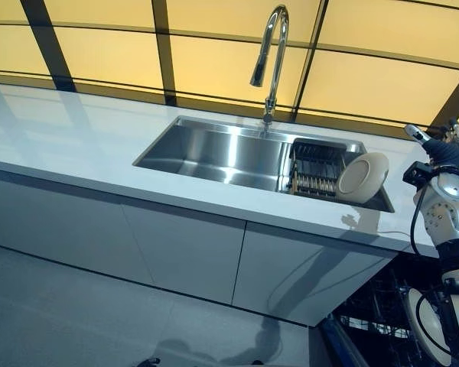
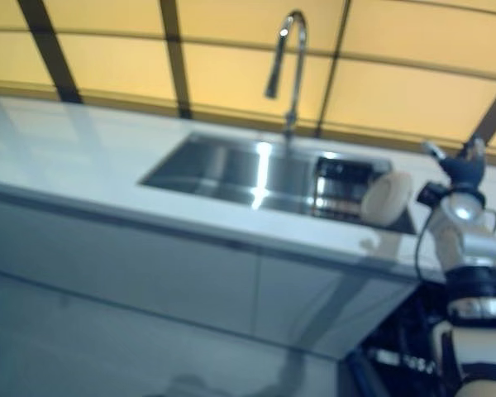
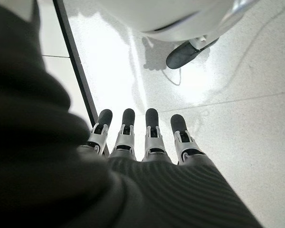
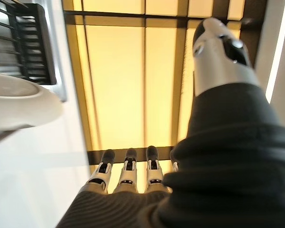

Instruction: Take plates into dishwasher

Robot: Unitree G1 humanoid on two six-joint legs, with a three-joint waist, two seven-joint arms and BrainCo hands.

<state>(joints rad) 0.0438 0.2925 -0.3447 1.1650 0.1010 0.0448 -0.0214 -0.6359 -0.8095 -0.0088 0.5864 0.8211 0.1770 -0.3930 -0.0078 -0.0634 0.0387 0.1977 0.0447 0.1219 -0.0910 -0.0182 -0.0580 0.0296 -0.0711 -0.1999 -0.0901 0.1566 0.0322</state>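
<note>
A cream plate (image 1: 361, 177) leans upright against the dark dish rack (image 1: 317, 172) at the right end of the steel sink (image 1: 214, 149). My right hand (image 1: 442, 147) is raised over the counter just right of the plate, not touching it. In the right wrist view its fingers (image 4: 128, 171) are straight and hold nothing, and the plate's rim (image 4: 19, 102) shows beside them. My left hand (image 3: 147, 142) appears in the left wrist view, and its fingertips at the bottom edge of the left eye view, fingers straight, pointing down at the pale floor, empty.
A tall chrome tap (image 1: 271, 53) stands behind the sink. The white counter (image 1: 69, 130) stretches far to the left. Below at the lower right is the open dishwasher's dark rack (image 1: 367, 310), with a pale round plate-like shape (image 1: 419, 321) in it.
</note>
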